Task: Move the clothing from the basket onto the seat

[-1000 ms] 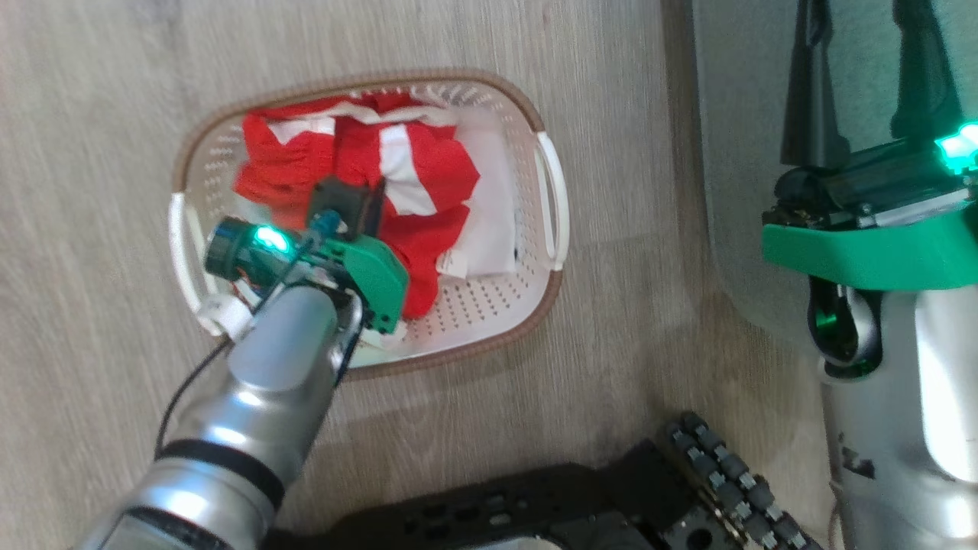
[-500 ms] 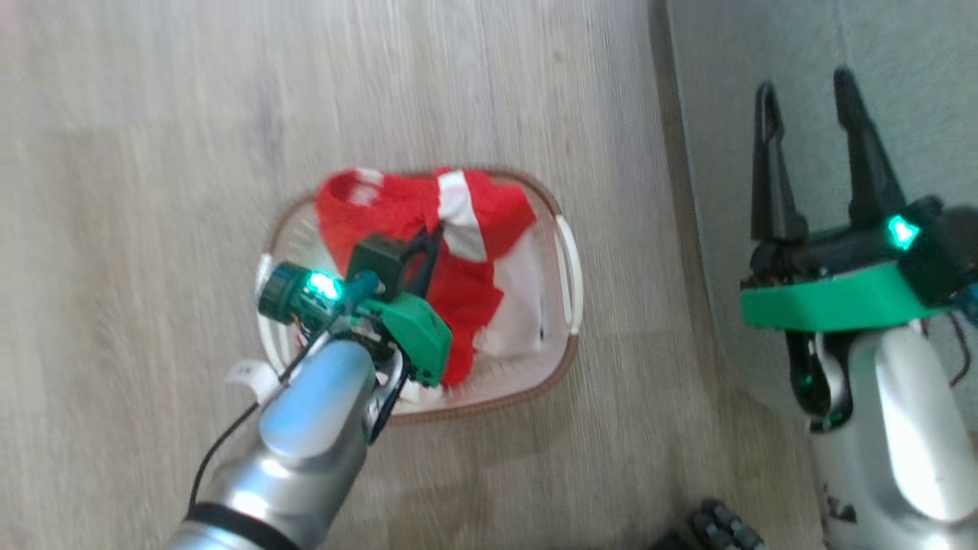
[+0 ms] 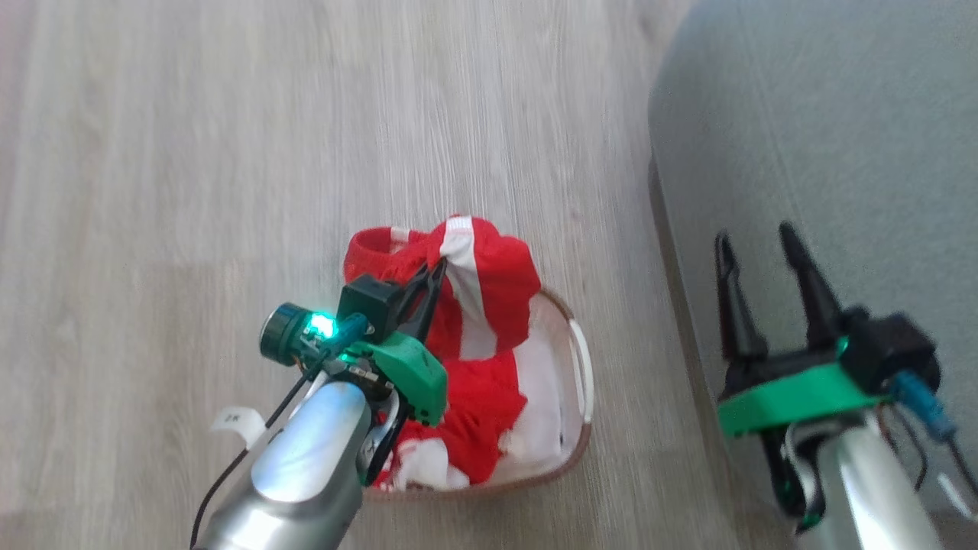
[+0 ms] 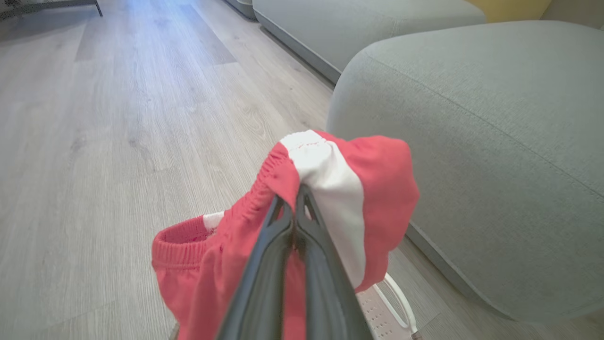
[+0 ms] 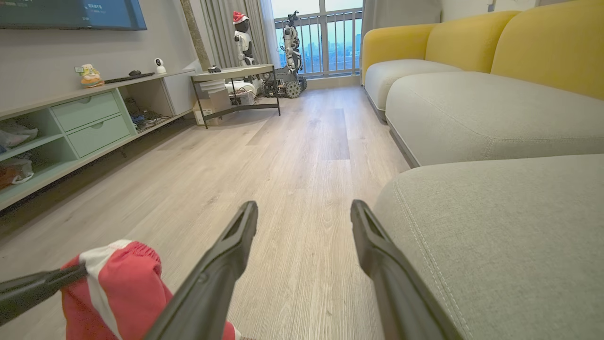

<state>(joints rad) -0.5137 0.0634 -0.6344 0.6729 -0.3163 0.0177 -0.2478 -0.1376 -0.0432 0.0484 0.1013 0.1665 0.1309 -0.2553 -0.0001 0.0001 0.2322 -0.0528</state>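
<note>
Left forearm [image 3: 306,466] enters the head view at bottom-left, angled up and right, with its wrist over the basket's near-left end. Left gripper [image 3: 437,267] is clamped tight, both fingers pressed together on a fold of the clothing [image 3: 489,275].

The grip sits right at a white stripe beside the gathered elastic edge. The fabric is bright red and soft. It bunches over the fingertips and hangs down both sides, and a ribbed red band loops out to the left in the left wrist view.

The lifted bundle is above the basket's far end. More red with white patches lies below it inside the basket [image 3: 585,374]. I can't tell if that's one garment or several.

Count: one basket, one flat white liner sheet [image 3: 546,397] along its right side, two grippers.

The basket sits on the wood-look floor [image 3: 229,153], just beside the seat [image 3: 825,137], a grey-green cushion with a rounded corner and no clothing on it.

Right arm is at lower right, fingers pointing up the view. Right gripper [image 3: 755,237] has its jaws spread wide with nothing between them. It hangs at the seat's front edge, both fingers over fabric.
</note>
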